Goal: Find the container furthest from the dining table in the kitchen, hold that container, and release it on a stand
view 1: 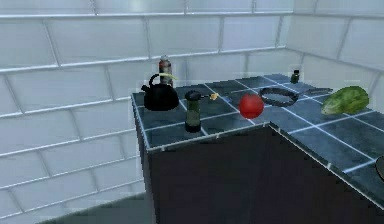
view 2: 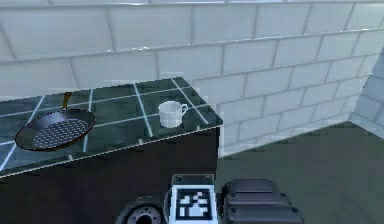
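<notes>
Well, in the forward view a strip of floor (view 1: 90, 214) lies between the tiled wall (view 1: 60, 110) and the counter's (view 1: 230, 180) near corner. Along its top stand a black kettle (view 1: 160, 95), a dark jar (view 1: 193, 110) close to the front edge, a red fruit (view 1: 251, 105) and a green leafy lump (view 1: 346, 100). In the arm side view a pan (view 2: 55, 129) lies at the left, the white cup (view 2: 172, 113) stands near the counter's right end, and open floor spreads beyond. The gripper (view 2: 143, 214) sits at the bottom edge; I cannot tell its fingers' state or whether it holds anything.
</notes>
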